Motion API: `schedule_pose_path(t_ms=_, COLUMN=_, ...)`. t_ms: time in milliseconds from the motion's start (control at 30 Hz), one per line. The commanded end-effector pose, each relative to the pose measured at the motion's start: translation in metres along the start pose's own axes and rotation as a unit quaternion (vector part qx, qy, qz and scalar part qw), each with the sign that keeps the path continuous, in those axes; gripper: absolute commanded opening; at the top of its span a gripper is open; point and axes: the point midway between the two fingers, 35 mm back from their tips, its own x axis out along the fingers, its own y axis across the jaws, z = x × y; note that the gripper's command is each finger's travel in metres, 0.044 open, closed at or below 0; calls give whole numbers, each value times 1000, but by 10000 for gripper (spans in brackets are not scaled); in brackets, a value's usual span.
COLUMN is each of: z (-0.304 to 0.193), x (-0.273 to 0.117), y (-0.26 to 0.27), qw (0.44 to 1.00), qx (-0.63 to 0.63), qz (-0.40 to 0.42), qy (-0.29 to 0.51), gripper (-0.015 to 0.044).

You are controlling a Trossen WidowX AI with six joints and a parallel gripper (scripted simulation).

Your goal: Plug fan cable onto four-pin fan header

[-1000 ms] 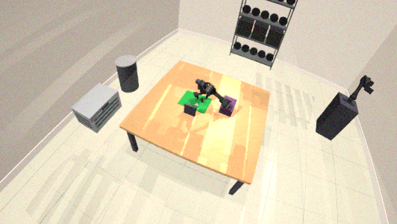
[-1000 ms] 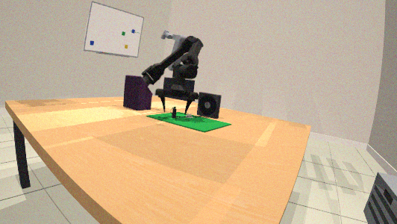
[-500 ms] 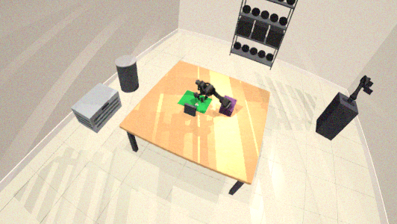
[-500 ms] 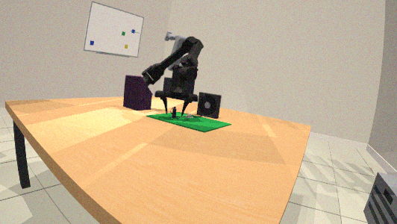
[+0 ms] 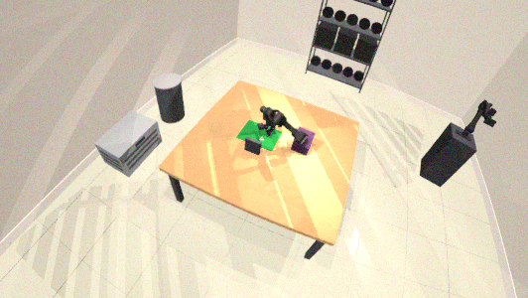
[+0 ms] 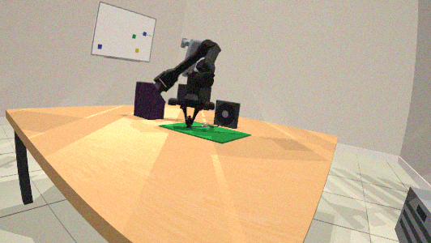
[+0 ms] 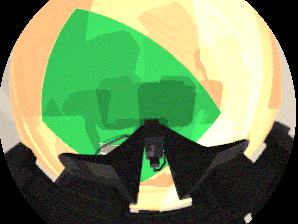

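Observation:
The green board [image 5: 245, 130] [image 6: 227, 137] [image 7: 65, 65] lies flat on the table. My gripper [image 6: 189, 120] [image 7: 152, 128] is low over it, its fingers shut on the small dark plug [image 6: 189, 122] [image 7: 154, 148]. The plug stands upright between the fingertips, close above or on the board; I cannot tell whether it touches. A small pale header [image 6: 205, 125] [image 7: 109, 148] is on the board to one side of the plug, partly behind a finger in the wrist view. The thin dark cable [image 7: 114, 137] arches over the header. The square dark fan [image 5: 252, 145] [image 6: 232, 115] stands upright by the board's edge.
A dark purple block [image 5: 309, 137] [image 6: 145, 101] stands on the wooden table [image 5: 218, 189] [image 6: 162, 182] beside the arm's lower end. A grey cabinet [image 5: 129, 139], a dark bin [image 5: 170, 101] and a shelf rack stand away from the table.

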Motion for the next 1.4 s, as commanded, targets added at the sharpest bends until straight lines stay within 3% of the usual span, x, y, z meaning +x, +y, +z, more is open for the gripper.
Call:
schedule_pose_path(t_ms=0, z=2, x=-24, y=1, qw=1000, qx=0, qz=1, qy=-2, gripper=0)
schedule_pose_path(t_ms=67, z=2, x=-46, y=0, qw=1000, qx=2, qz=1, qy=0, gripper=0)
schedule_pose_path(t_ms=267, z=1, x=-48, y=0, qw=1000, qx=14, qz=1, qy=0, gripper=0)
schedule_pose_path(t_ms=700, z=-9, x=-48, y=20, qw=972, qx=234, qz=1, qy=-1, gripper=0)
schedule_pose_path(t_ms=1367, z=-30, x=-48, y=50, qw=835, qx=551, qz=1, qy=0, gripper=0)
